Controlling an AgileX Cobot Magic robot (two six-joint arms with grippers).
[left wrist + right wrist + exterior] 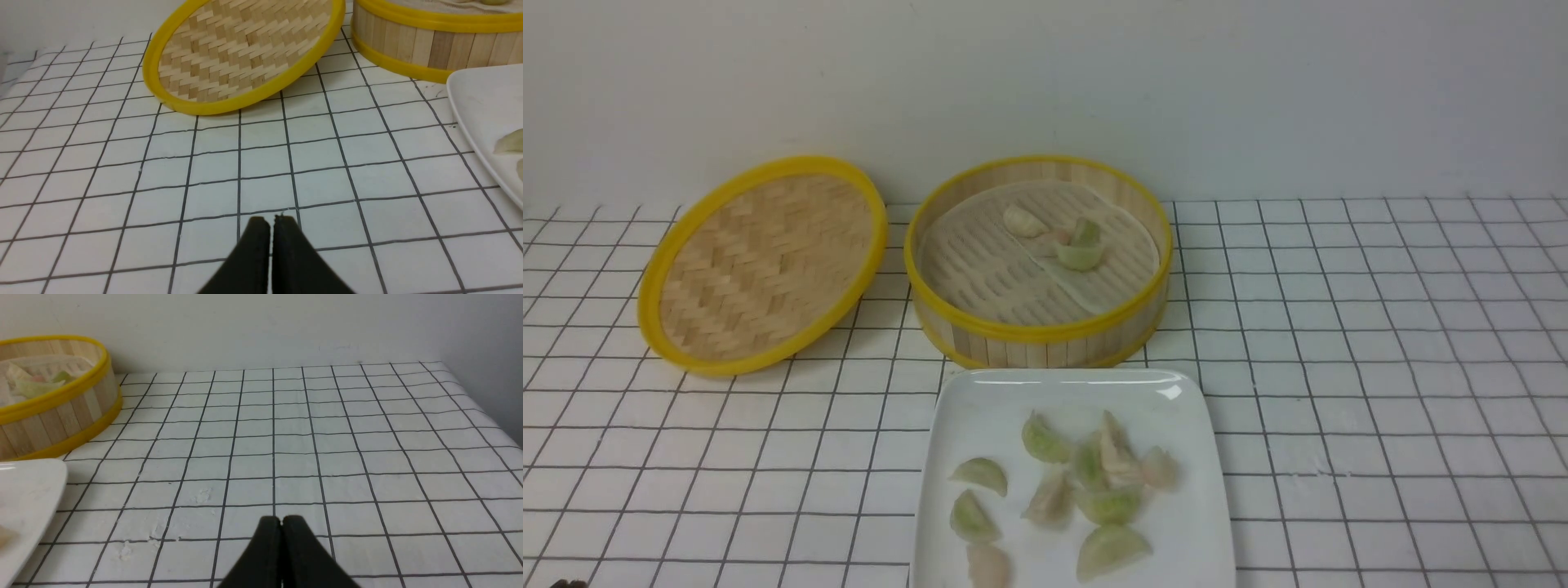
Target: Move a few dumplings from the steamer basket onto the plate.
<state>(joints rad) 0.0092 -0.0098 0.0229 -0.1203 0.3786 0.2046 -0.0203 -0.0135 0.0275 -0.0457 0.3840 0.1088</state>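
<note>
Dumplings (1058, 482) crowd the plate (980, 408) below the steamer basket (1037, 331), both claws, left (269, 222) and right (282, 520), pressed together, empty.

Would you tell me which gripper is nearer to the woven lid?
Left. The left gripper sits shut over the cloth just short of the lid; the right gripper is to the right of the steamer basket.

Lid (764, 263) sits left of basket (1039, 260); cloth (1380, 343) rightward open.

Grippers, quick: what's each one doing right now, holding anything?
Left gripper: closed, holding nothing, above the bare tablecloth.
Right gripper: closed, holding nothing, also over bare tablecloth.
</note>
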